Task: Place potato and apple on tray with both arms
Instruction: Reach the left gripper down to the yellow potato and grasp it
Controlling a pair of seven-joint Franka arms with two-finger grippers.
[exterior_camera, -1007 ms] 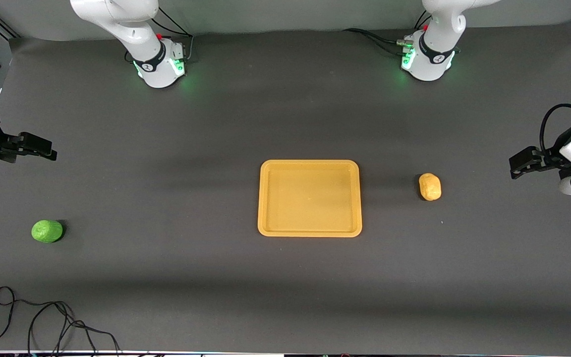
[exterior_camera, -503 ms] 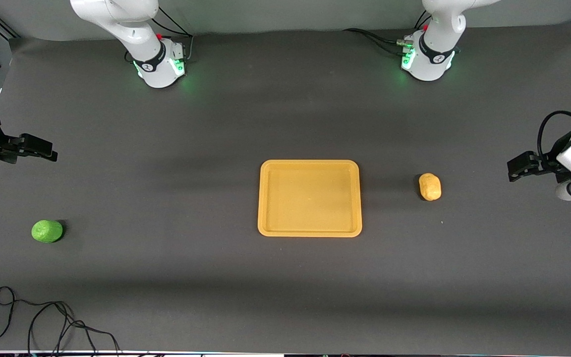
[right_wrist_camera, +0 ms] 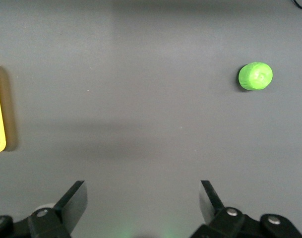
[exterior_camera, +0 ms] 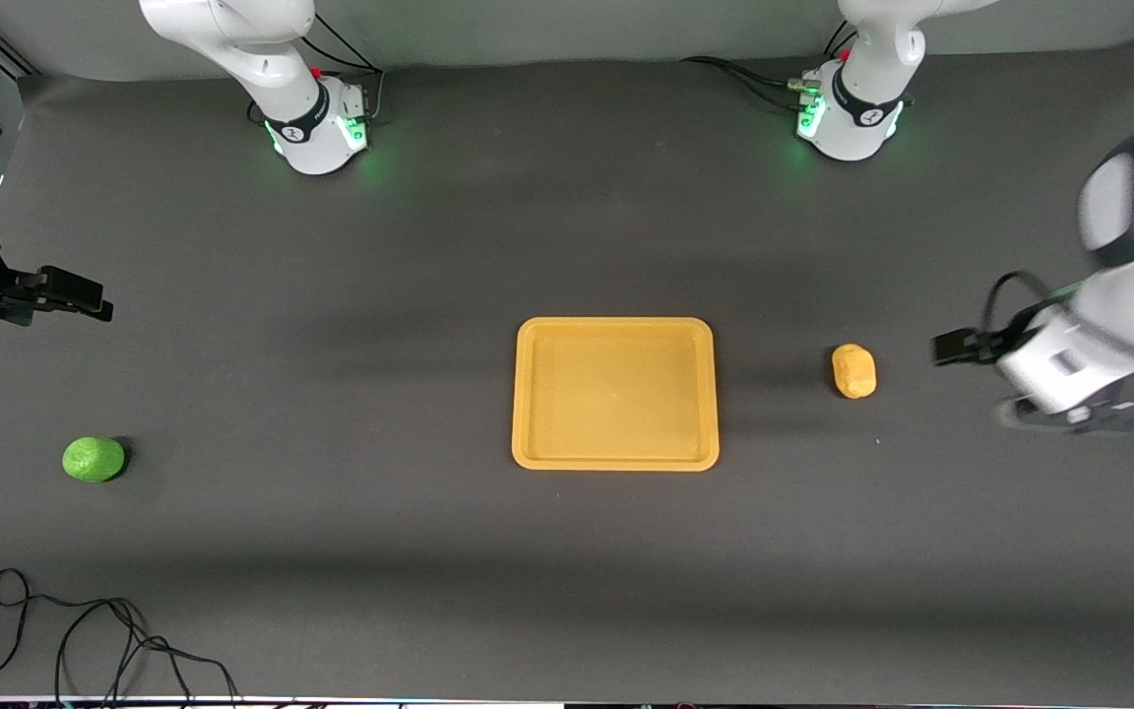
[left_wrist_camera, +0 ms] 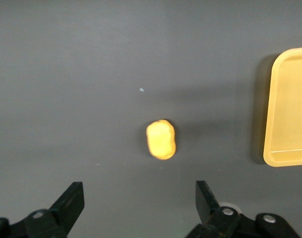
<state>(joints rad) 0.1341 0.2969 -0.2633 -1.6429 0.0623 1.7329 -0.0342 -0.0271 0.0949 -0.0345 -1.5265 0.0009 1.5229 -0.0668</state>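
Left claw (left_wrist_camera: 138, 208) has swung toward potato (exterior_camera: 853, 370), spread wide; right claw (right_wrist_camera: 143, 208) spread

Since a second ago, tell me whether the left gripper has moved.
Yes. The left gripper has moved toward the potato, which lies where it was beside the tray.

no readable text, label, brand or number anywhere in view.
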